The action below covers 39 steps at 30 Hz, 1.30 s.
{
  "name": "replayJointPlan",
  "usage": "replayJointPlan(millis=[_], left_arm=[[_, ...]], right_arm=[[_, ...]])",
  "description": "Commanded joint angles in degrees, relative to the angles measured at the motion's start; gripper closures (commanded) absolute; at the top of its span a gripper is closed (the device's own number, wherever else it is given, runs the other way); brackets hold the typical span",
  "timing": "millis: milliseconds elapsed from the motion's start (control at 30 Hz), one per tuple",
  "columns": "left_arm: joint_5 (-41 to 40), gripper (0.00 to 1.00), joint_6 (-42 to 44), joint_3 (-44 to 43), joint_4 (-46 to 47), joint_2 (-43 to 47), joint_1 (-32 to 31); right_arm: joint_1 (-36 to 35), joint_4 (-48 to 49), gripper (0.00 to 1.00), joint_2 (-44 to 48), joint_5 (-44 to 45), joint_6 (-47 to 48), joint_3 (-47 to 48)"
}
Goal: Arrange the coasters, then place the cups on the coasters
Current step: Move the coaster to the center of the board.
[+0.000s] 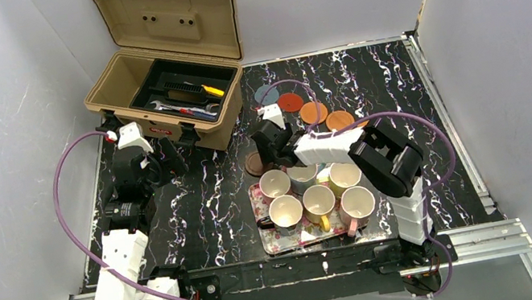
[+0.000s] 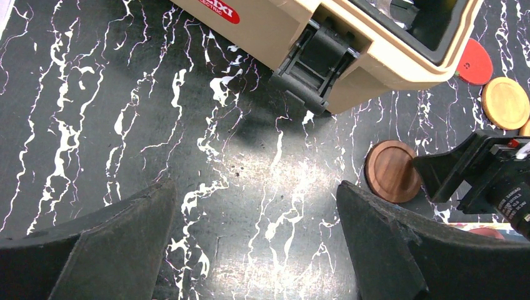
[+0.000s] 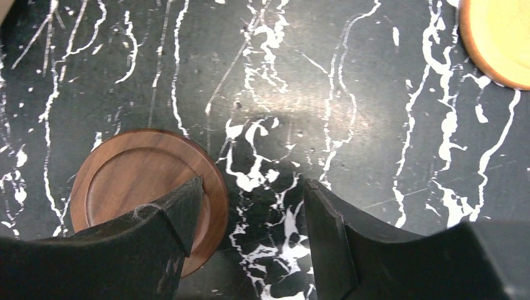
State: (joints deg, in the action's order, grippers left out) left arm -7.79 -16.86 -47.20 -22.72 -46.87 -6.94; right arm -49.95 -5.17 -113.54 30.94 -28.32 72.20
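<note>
Coaster (image 3: 128, 181): round, rimmed, dark wood.

I record the surface (image 1: 198, 202) as black with white marble veining. The toolbox (image 1: 167, 20) is tan with a black interior. There is a blue-grey coaster (image 1: 266, 94), a red coaster (image 1: 290, 102), an orange coaster (image 1: 314, 113), a yellow-orange coaster (image 1: 339, 120) and a dark brown coaster (image 3: 134, 181). The cups (image 1: 286, 212) are cream-white inside. The tray (image 1: 271, 240) has a pink floral pattern. My right gripper (image 3: 253, 194) is black and my cables (image 1: 64, 208) are purple.

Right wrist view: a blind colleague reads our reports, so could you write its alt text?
The right gripper hangs open above a black marbled table, one finger overlapping a brown coaster. An orange coaster peeks in at the top right corner.
</note>
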Motion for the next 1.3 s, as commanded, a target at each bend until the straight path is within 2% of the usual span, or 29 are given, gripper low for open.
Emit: replayJointPlan(millis=[0, 1267], left_arm=[[-1.2, 0.02, 0.7, -0.1, -0.4, 0.3, 0.0], [-1.1, 0.02, 0.6, 0.1, -1.2, 1.2, -0.1]], right_arm=[[1.8, -4.0, 0.32, 1.4, 0.5, 0.7, -3.4], [12.3, -2.8, 0.32, 17.6, -1.3, -0.4, -24.8]])
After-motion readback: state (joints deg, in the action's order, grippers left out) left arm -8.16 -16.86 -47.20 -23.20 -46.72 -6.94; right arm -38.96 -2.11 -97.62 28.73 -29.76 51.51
